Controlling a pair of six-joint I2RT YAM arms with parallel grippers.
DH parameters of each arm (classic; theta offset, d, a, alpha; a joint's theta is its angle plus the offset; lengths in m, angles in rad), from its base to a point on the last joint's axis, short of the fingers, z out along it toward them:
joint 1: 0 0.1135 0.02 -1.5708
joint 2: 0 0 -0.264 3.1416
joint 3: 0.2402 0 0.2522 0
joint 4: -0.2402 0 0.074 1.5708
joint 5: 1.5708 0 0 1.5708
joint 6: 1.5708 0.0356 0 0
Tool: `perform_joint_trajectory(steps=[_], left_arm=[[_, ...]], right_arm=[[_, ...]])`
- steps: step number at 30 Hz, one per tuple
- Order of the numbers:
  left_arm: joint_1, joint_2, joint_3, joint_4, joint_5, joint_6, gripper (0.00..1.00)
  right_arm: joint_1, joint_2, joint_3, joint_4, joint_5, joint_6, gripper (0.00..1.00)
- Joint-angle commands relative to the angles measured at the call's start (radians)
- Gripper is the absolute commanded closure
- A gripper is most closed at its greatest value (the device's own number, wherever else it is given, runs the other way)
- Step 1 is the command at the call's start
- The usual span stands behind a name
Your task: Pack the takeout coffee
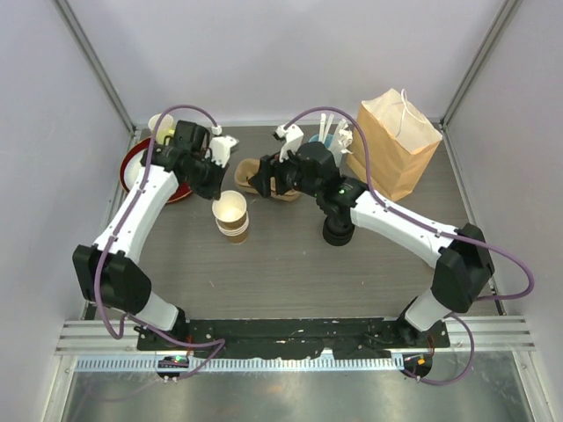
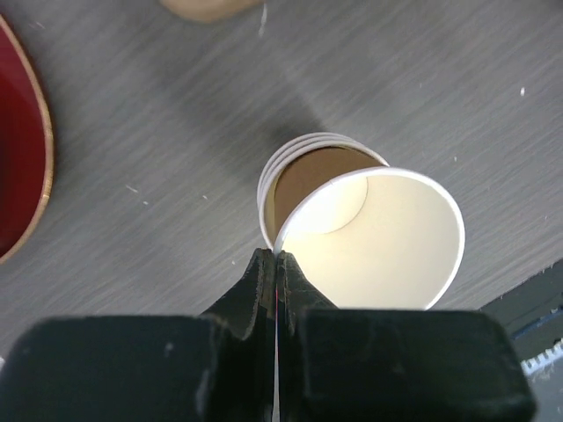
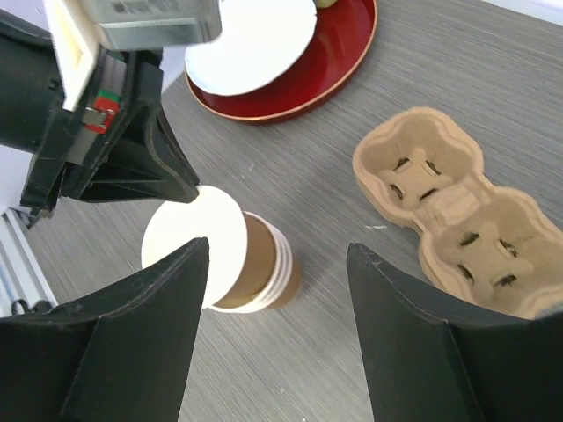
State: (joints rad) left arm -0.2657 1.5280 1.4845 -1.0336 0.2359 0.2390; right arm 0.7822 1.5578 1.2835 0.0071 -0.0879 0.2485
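**Separating one cup from the nested stack, left of the desk's middle.** The left end effector (image 2: pixel 277 262) is clenched on the rim of a lidless cup (image 2: pixel 374 242), the thin wall passing between its fingers. The cup is tilted and appears partly drawn out of the cup stack (image 2: pixel 295 163), whose rims show beneath it. The right end effector (image 3: pixel 277 248) is released, jaws wide apart; it hangs above the desk between the stack and the pulp carrier (image 3: pixel 453 224) lying toward the far edge, and grasps nothing.

The takeout coffee proper, a tan cup capped in black, is not identifiable in any view. A black round item (image 1: pixel 339 230) under the right arm near the desk's middle may be lids or a capped cup; which cannot be told. A paper bag (image 1: pixel 396 145) stands at the far right corner; a red tray (image 3: pixel 339 61) lies at the far left corner.

Judged practice for this step:
- draw the cup along the stack's own axis, since a tilted pull is likely to drag the next cup with it;
- pinch only firmly enough to hold, as a paper rim buckles easily;
- steady the stack low on its wall with the free right end effector if the stack rises;
- set the freed cup upright on bare desk, ready for a lid.
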Motion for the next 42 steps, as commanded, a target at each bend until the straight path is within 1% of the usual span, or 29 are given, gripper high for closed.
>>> perform_joint_trajectory(steps=[1,6,10,12,13,14,15,16,17,18,19,20,21,22,24,25,26,27,28,29,30,32,35,39,41,42], left_arm=[[0.006,-0.086,0.129,-0.006,-0.038,-0.033,1.00],[0.006,-0.130,0.223,-0.061,-0.044,-0.032,1.00],[0.006,-0.149,0.296,-0.111,-0.006,-0.036,1.00],[0.006,-0.147,0.332,-0.123,0.074,-0.059,1.00],[0.002,-0.146,0.338,-0.125,0.107,-0.069,1.00],[-0.022,-0.143,0.339,-0.126,0.133,-0.079,1.00],[-0.041,-0.132,0.335,-0.126,0.135,-0.081,1.00],[-0.065,-0.126,0.326,-0.117,0.128,-0.078,1.00],[-0.123,-0.115,0.304,-0.111,0.115,-0.070,1.00],[-0.156,-0.097,0.292,-0.106,0.097,-0.063,1.00],[-0.228,-0.082,0.281,-0.094,0.092,-0.057,1.00],[-0.263,-0.069,0.266,-0.089,0.088,-0.050,1.00],[-0.297,-0.039,0.258,-0.083,0.079,-0.035,1.00],[-0.369,-0.023,0.252,-0.073,0.065,-0.030,1.00],[-0.435,0.010,0.231,-0.037,0.037,-0.015,1.00],[-0.487,0.046,0.221,-0.025,0.026,-0.007,1.00],[-0.507,0.066,0.194,0.012,0.031,-0.001,1.00],[-0.523,0.079,0.175,0.029,0.051,0.005,1.00],[-0.535,0.113,0.159,0.049,0.113,0.017,1.00],[-0.535,0.127,0.119,0.075,0.144,0.017,1.00],[-0.535,0.144,0.103,0.117,0.161,0.011,1.00],[-0.537,0.199,0.083,0.136,0.183,0.005,1.00],[-0.537,0.251,0.066,0.161,0.181,-0.003,1.00],[-0.550,0.262,0.023,0.213,0.149,-0.001,1.00],[-0.553,0.274,0.017,0.207,0.143,0.011,1.00],[-0.555,0.279,0.019,0.201,0.144,0.016,0.96]], right_arm=[[0.005,0.007,0.112,-0.001,-0.013,0.060,0.30],[0.003,-0.028,0.117,0.001,-0.016,0.061,0.28],[-0.017,-0.094,0.094,-0.035,0.031,0.072,0.27],[-0.037,-0.149,0.082,-0.077,0.066,0.083,0.27],[-0.070,-0.172,0.076,-0.093,0.083,0.084,0.27],[-0.090,-0.230,0.048,-0.111,0.158,0.095,0.27],[-0.121,-0.260,0.028,-0.134,0.178,0.100,0.27],[-0.179,-0.296,0.005,-0.143,0.194,0.104,0.27],[-0.214,-0.327,-0.044,-0.163,0.212,0.113,0.27],[-0.243,-0.384,-0.064,-0.177,0.218,0.115,0.27],[-0.268,-0.407,-0.082,-0.191,0.221,0.112,0.27],[-0.314,-0.427,-0.113,-0.223,0.224,0.107,0.27],[-0.333,-0.462,-0.127,-0.240,0.227,0.097,0.27],[-0.349,-0.473,-0.137,-0.255,0.231,0.092,0.26],[-0.386,-0.495,-0.162,-0.300,0.249,0.077,0.26],[-0.396,-0.513,-0.170,-0.312,0.258,0.072,0.26],[-0.400,-0.521,-0.183,-0.328,0.266,0.069,0.26],[-0.409,-0.527,-0.190,-0.331,0.278,0.061,0.26],[-0.412,-0.542,-0.194,-0.335,0.281,0.058,0.25],[-0.414,-0.547,-0.202,-0.340,0.281,0.054,0.25],[-0.417,-0.551,-0.204,-0.341,0.281,0.051,0.25],[-0.419,-0.555,-0.201,-0.352,0.280,0.035,0.25],[-0.419,-0.553,-0.196,-0.363,0.281,0.020,0.25],[-0.419,-0.551,-0.194,-0.360,0.263,0.002,0.25],[-0.417,-0.548,-0.193,-0.358,0.255,-0.005,0.25],[-0.419,-0.548,-0.193,-0.358,0.252,-0.006,0.25]])
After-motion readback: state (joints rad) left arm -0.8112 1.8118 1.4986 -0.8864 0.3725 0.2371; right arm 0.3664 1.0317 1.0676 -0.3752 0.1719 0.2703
